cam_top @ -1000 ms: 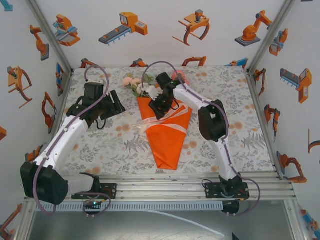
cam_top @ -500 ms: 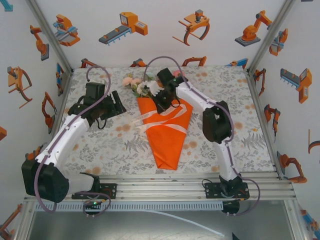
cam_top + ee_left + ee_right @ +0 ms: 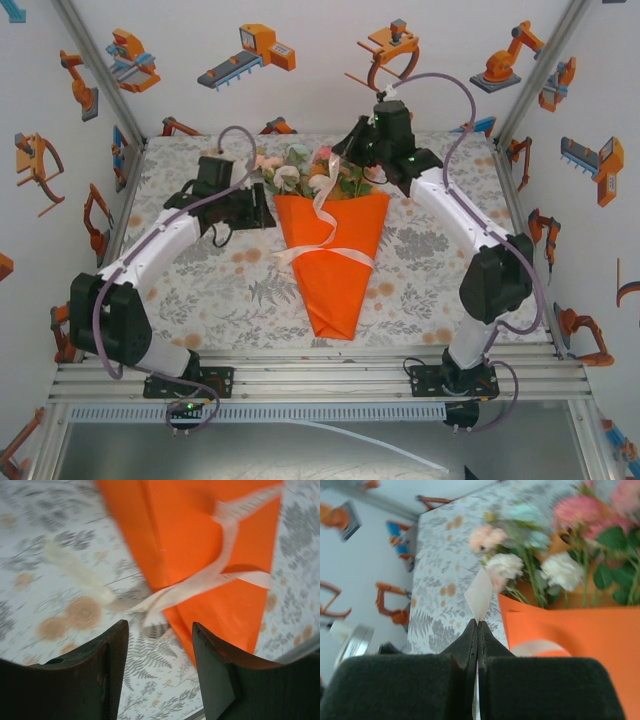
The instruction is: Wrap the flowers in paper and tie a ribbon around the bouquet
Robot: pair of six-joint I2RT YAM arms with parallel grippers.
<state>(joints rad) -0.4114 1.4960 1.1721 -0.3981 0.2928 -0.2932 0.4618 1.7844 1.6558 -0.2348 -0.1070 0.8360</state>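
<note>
While the table (image 3: 450, 270) under its leaf-printed cloth carries everything, the bouquet (image 3: 336, 290) lies at its centre, with the wide end toward 12 o'clock and the tip toward 6 o'clock. The paper (image 3: 350, 222) is already rolled into a cone. The flowers (image 3: 298, 172) spill from its mouth at 12 o'clock. At about 1 o'clock of that mouth the right hand (image 3: 478, 626) is pinched tight on one end of the ribbon (image 3: 326, 256), holding it up off the paper. From there the strand drops to a band across the cone's waist. The left hand (image 3: 160, 627) sits at 9 o'clock of the mouth, jaws partly apart and holding nothing. Its camera looks down on a loose tail trailing off the cone's edge onto the cloth. Whether a knot is formed I cannot tell. The step looks like tying. To do it well, the right hand should keep its strand taut without dragging the cone. The left hand should settle over the loose tail and close on ribbon alone, never on paper. An even pull toward 3 and 9 o'clock should then cinch the band at the waist, not slide it toward the tip, since so thin a ribbon may slip.
</note>
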